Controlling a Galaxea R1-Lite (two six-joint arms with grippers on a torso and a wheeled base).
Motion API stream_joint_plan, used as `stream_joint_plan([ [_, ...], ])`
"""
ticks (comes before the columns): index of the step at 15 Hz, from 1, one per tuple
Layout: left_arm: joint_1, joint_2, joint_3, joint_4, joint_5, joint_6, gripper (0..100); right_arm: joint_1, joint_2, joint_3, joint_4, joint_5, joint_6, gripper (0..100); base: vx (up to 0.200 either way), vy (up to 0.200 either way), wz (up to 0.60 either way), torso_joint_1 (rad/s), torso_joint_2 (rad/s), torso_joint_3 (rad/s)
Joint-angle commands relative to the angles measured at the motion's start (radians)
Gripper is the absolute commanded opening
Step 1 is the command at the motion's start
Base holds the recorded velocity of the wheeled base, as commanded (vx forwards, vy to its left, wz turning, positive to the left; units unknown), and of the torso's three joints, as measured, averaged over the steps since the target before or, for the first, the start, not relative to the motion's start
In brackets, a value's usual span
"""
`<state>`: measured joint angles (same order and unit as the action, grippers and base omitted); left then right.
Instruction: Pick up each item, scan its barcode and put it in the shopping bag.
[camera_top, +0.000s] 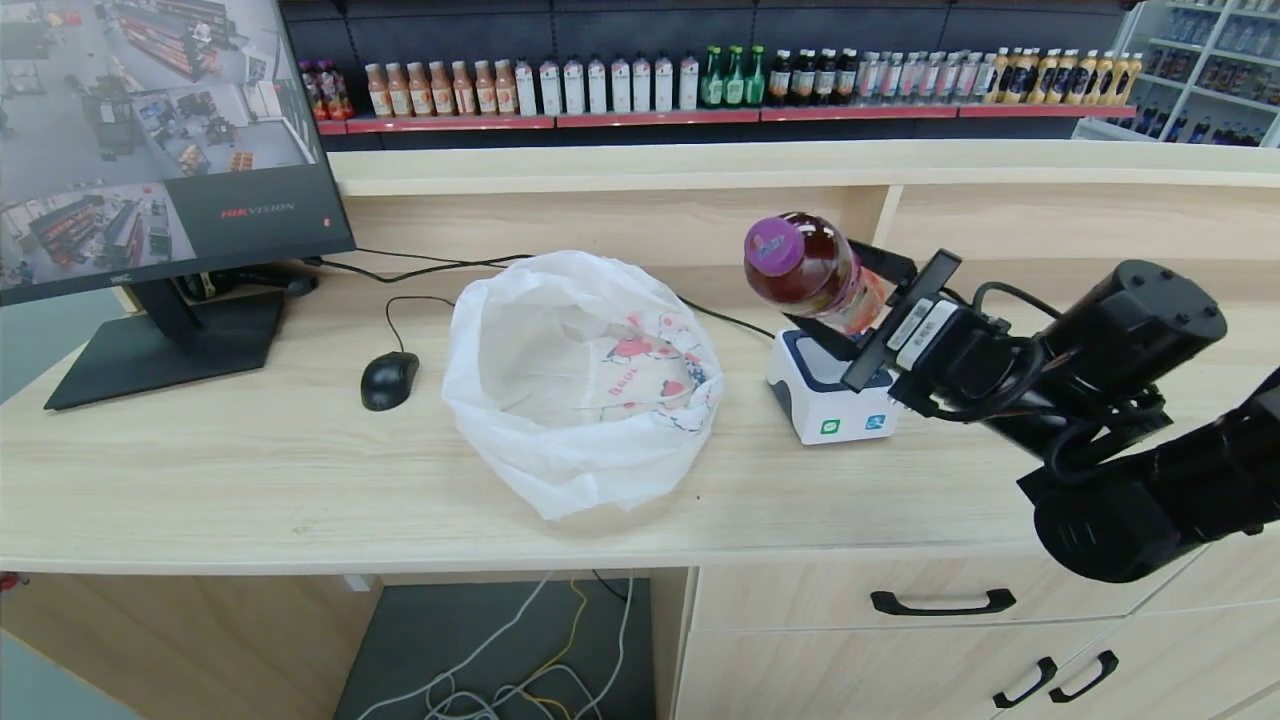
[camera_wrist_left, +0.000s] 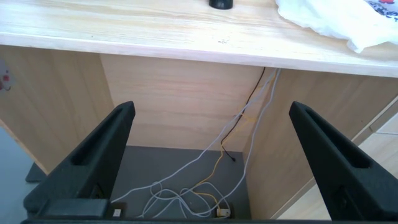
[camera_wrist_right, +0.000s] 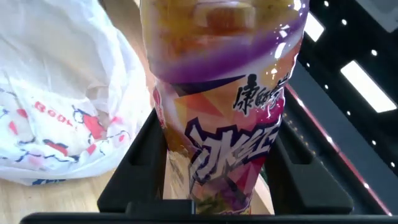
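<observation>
Right jaws are clenching a bottle (camera_top: 812, 270) above the scanner (camera_top: 815, 400) for a barcode read; the bag (camera_top: 560, 470) beside it is gaping; left jaws are hanging released.

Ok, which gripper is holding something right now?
The right gripper, shut on the purple-capped bottle near the scanner; the left gripper hangs open and empty in front of the counter.
</observation>
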<state>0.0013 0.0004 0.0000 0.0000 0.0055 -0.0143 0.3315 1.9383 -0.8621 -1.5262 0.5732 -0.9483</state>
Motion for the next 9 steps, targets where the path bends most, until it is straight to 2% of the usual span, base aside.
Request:
stream_joint_plan([
  [1, 0.000, 0.000, 0.000, 0.000, 0.001, -0.001, 100, -0.006, 0.041, 0.000, -0.005, 0.024, -0.040, 0, 0.000, 0.000, 0.00, 0.000, 0.00, 0.000],
  [9, 0.000, 0.000, 0.000, -0.002, 0.001, -0.001, 100, -0.091, 0.057, 0.003, -0.011, 0.185, -0.132, 0, 0.000, 0.000, 0.00, 0.000, 0.00, 0.000],
])
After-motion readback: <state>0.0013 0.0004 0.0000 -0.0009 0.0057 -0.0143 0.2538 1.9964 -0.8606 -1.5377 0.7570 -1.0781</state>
